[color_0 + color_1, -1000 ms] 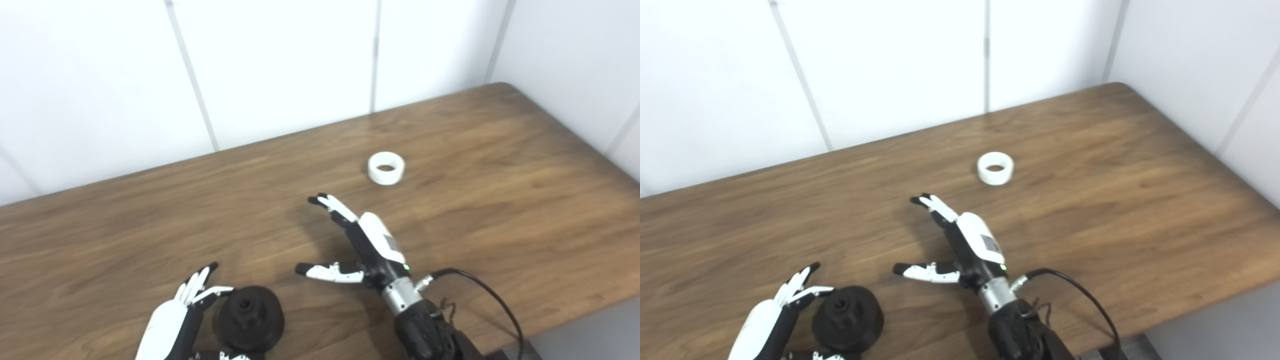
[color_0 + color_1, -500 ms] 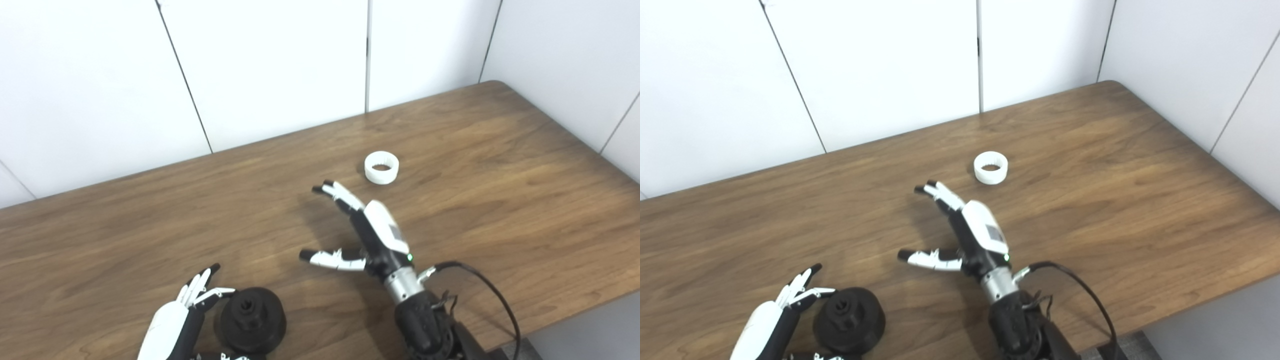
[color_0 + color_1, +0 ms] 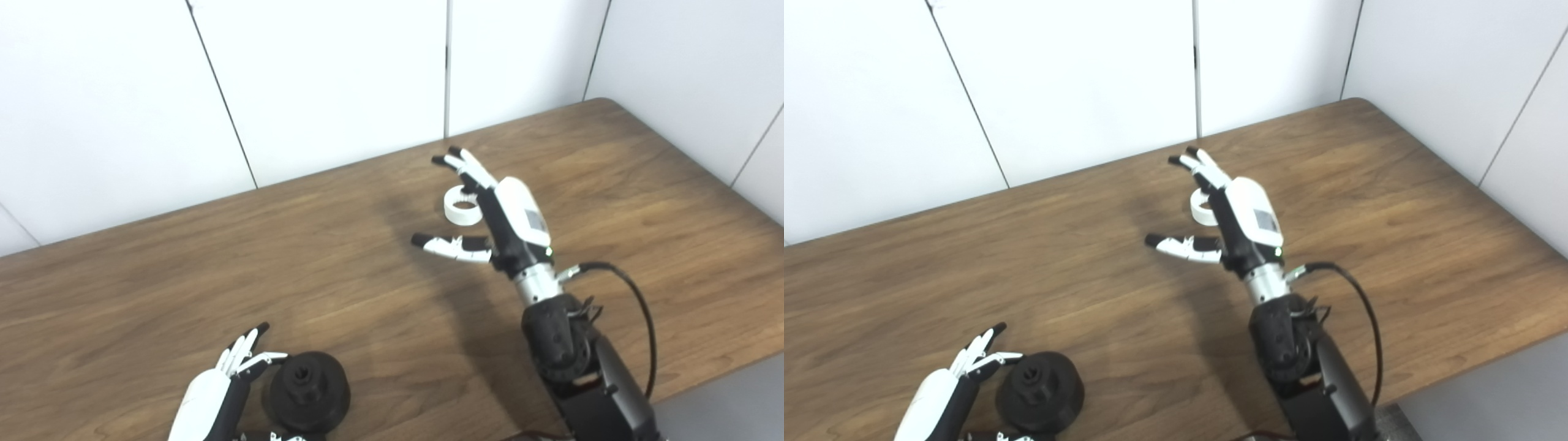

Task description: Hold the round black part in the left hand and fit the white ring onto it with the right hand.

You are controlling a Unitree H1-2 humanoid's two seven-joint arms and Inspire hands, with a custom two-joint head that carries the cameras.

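Left hand [image 3: 211, 392]: fingers apart, cupped beside the round black part [image 3: 308, 397], not closed on it. Part sits on the bench [image 3: 153, 288] at the near edge. Risk: an incomplete wrap could nudge it off the front.

Right hand [image 3: 499, 211]: fingers and thumb spread, holding nothing, poised over the white ring [image 3: 459, 208], which lies flat on the bench. Risk: fingers partly hide the ring; an off-centre pinch may skid it away or tip it, spoiling alignment.

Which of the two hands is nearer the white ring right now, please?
The right hand, open above the white ring at mid-table; the left hand sits beside the round black part.
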